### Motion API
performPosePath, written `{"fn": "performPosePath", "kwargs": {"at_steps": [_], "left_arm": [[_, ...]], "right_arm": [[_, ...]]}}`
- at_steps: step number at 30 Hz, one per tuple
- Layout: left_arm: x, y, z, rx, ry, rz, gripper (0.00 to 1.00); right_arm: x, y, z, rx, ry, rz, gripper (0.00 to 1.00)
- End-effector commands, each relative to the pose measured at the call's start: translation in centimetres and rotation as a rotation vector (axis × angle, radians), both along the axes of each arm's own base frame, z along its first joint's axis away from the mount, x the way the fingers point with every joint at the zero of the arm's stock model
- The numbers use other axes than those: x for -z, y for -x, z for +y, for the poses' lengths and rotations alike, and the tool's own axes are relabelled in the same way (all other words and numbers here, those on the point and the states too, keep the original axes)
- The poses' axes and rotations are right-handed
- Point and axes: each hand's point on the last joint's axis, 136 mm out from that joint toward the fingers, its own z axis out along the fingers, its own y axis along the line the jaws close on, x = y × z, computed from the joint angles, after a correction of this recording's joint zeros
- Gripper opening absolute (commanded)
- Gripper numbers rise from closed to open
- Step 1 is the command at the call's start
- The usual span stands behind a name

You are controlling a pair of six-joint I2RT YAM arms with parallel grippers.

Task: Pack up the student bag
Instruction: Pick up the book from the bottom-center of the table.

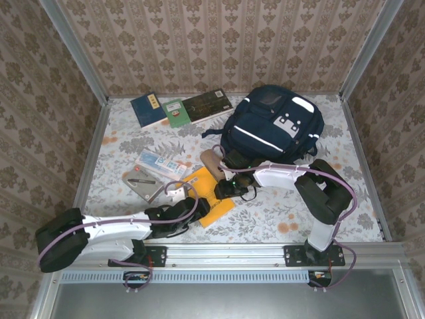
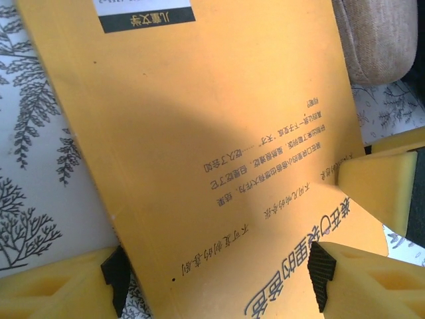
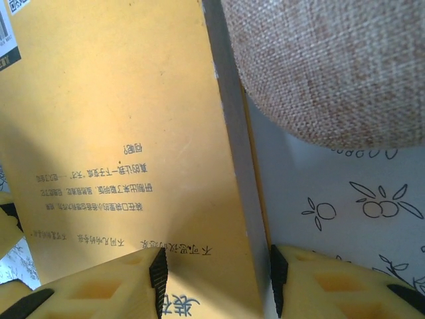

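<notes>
The student bag (image 1: 272, 123) lies at the back right of the table (image 1: 285, 212) with its front patches up. The right arm partly covers its near edge, and whether any zip is open cannot be made out.

Both grippers meet over a yellow book (image 1: 214, 207) in front of the bag, and from above their bodies hide much of its cover. The left gripper (image 2: 219, 282) has its jaws wide. 1 black pad (image 2: 118, 276) sits at the book's edge and the other over the printed cover; it cannot be told whether they press on it. The right gripper (image 3: 216, 286) straddles the book's grey page edge with a narrower gap, and contact is just as unclear there.

In both wrist views the frame cuts off the book's far end. A beige pouch (image 3: 332, 66) lies just beside the book, also cut off by the frame.

At the back left lie 3 books (image 1: 176, 109), their titles too small to read. A white and blue box (image 1: 161, 164) and a flat grey item (image 1: 141, 185), too small to identify, lie near the left gripper.
</notes>
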Motion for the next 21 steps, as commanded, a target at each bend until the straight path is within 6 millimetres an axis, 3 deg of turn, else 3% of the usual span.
{"fn": "performPosePath", "kwargs": {"at_steps": [1,11,21], "left_arm": [[-5.4,-2.5,-4.0,0.02,0.241,-0.183,0.7],[-9.3,-2.5,-5.9,0.079,0.386,-0.262,0.65],[-12.1,-2.6,-3.8,0.031,0.428,-0.313,0.63]], "right_arm": [[-0.4,2.7,2.5,-0.071,-0.121,0.101,0.47],[-1.1,2.5,3.1,-0.073,-0.146,0.109,0.47],[-1.4,2.3,3.2,-0.073,-0.15,0.101,0.47]]}}
